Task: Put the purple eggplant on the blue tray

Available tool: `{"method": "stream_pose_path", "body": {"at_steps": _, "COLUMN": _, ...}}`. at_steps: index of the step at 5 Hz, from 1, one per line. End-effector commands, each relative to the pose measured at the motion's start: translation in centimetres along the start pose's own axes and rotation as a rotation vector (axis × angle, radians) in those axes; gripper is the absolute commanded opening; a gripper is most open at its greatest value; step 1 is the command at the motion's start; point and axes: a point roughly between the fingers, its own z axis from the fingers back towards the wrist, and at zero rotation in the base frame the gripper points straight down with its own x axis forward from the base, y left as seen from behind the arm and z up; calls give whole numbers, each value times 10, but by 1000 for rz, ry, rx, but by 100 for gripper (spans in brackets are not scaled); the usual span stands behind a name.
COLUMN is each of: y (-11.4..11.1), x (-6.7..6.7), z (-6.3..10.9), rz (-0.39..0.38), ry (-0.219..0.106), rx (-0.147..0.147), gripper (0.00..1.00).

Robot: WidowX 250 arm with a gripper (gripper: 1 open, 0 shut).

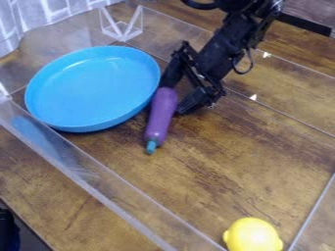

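Tool (187, 86): jaws apart, straddling the upper end of the purple eggplant
Purple eggplant (160, 117): lying on the wooden worktop (249, 157), just below the tool
Blue tray (89, 87): left of the tool

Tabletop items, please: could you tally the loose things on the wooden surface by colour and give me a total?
Purple: 1, the purple eggplant, lying beside the tray.
Blue: 1, the blue tray, with nothing in it.
Yellow: 1, the lemon at the lower edge.
Total: 3
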Motion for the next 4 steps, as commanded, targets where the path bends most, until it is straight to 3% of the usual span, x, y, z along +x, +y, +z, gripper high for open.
{"method": "stream_pose_path", "body": {"at_steps": 1, "y": 15, "x": -10, "z": -23, "rz": 23, "ry": 27, "rx": -29, "gripper": 100}}
{"method": "stream_pose_path", "body": {"at_steps": 3, "y": 9, "x": -23, "z": -26, "rz": -45, "ry": 33, "rx": 7, "gripper": 100}}
{"method": "stream_pose_path", "body": {"at_steps": 4, "y": 11, "x": -24, "z": -26, "rz": -89, "ry": 28, "rx": 38, "gripper": 100}}
